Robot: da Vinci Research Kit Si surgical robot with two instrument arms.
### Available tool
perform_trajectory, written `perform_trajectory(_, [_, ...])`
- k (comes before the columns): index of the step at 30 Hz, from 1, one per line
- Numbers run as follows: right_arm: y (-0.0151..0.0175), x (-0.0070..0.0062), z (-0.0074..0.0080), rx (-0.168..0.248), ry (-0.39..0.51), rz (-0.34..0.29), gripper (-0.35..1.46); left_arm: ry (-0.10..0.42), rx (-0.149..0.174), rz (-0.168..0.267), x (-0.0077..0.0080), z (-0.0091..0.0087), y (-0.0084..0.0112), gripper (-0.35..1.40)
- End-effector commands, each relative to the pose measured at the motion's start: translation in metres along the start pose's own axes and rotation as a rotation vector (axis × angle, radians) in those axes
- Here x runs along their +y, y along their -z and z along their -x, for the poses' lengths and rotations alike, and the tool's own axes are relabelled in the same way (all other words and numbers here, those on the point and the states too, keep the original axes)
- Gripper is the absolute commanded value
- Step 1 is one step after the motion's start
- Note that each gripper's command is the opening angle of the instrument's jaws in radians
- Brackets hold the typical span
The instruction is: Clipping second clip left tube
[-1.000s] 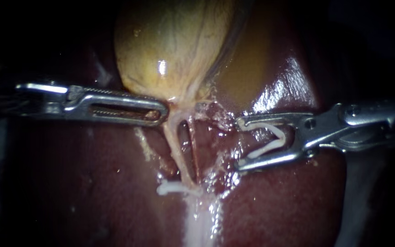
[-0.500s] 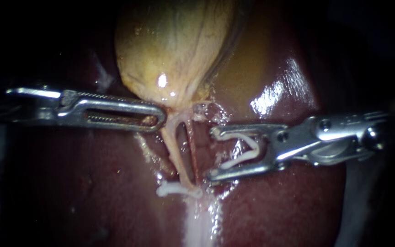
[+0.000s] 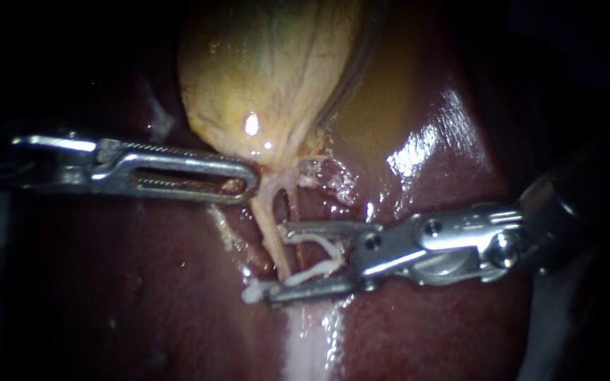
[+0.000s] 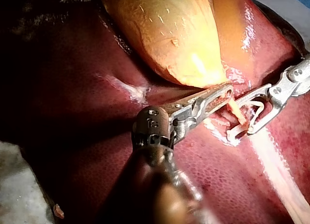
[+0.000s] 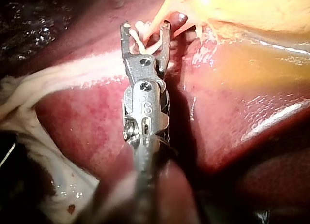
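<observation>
Sliding in from the right edge of the frame over the last second, the right instrument [image 3: 277,261] reached the centre. Its tool stood wide, jaws well apart, holding an open clip [image 3: 330,248] of white plastic. The left tube [image 3: 268,219], a pale strand running down from the gallbladder [image 3: 262,77], now lay in the mouth of that tool. It sat just above the placed clip [image 3: 252,291] at the lower centre. That likely meant the approach was nearly done, with only seating and squeezing left.

The left instrument [image 3: 252,180] had barely shifted at the left of the frame. Its tool was narrow, closed on the gallbladder at its neck, and it kept the tubes stretched over the dark liver [image 3: 142,282].

The thin reddish second tube [image 3: 293,209] ran just right of the pale one and passed behind the upper jaw, so it could be caught too. The lower jaw lay almost against the placed clip, leaving little room.
</observation>
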Motion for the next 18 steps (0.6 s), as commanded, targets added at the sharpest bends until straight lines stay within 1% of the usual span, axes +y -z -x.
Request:
perform_trajectory(1, [-0.0005,-0.0001,0.0002,-0.007,-0.001,-0.005,0.49,0.0,0.0,-0.001,0.0,0.0,0.0,-0.35])
perform_trajectory(7, [-0.0026,-0.0008,0.0009,-0.013,-0.013,-0.035,0.49,0.0,0.0,-0.001,0.0,0.0,-0.0001,-0.35])
perform_trajectory(12, [-0.0031,-0.0008,0.0012,-0.013,-0.034,-0.04,0.45,0.0,0.0,-0.001,0.0,0.0,-0.0001,-0.35])
perform_trajectory(16, [-0.0028,-0.0005,0.001,-0.012,-0.059,-0.04,0.36,0.0,0.0,-0.001,0.0,0.0,-0.0001,-0.35])
perform_trajectory(18, [-0.0026,-0.0004,0.0009,-0.011,-0.078,-0.041,0.23,0.0,0.0,-0.001,0.0,0.0,-0.0002,-0.35])
